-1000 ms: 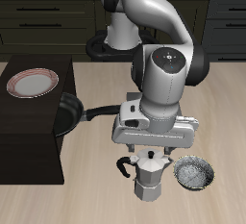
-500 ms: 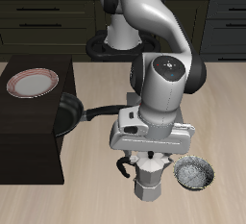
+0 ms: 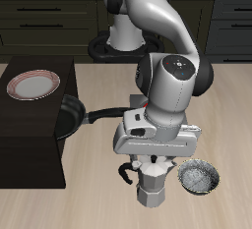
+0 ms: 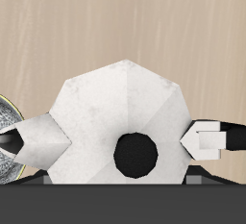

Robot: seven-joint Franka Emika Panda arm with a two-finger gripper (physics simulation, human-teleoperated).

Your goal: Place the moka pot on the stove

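While the gripper (image 3: 152, 162) is hanging directly over the pot (image 3: 151, 183), which is standing upright on the desk (image 3: 98, 199) near its front edge, the fingers (image 4: 207, 139) are sitting closed on either side of the pot's upper body, gripping it (the wrist view is showing no clear gap on either side). The step in hand looks like the grasp: the fingers should be sitting squarely on opposite facets of the upper body, low enough to catch metal rather than the lid knob (image 4: 135, 153), and kept clear of the black handle (image 3: 127, 172) sticking out sideways. A grey bowl (image 3: 199, 178) is sitting just beside the pot, so a sideways nudge could knock it. A black pan (image 3: 69, 116) is lying farther back, its handle reaching toward the arm, and a plate (image 3: 32, 84) is resting beyond it. The stove is showing partly behind the gripper in the exterior view, so I can tell which way the carry must go.
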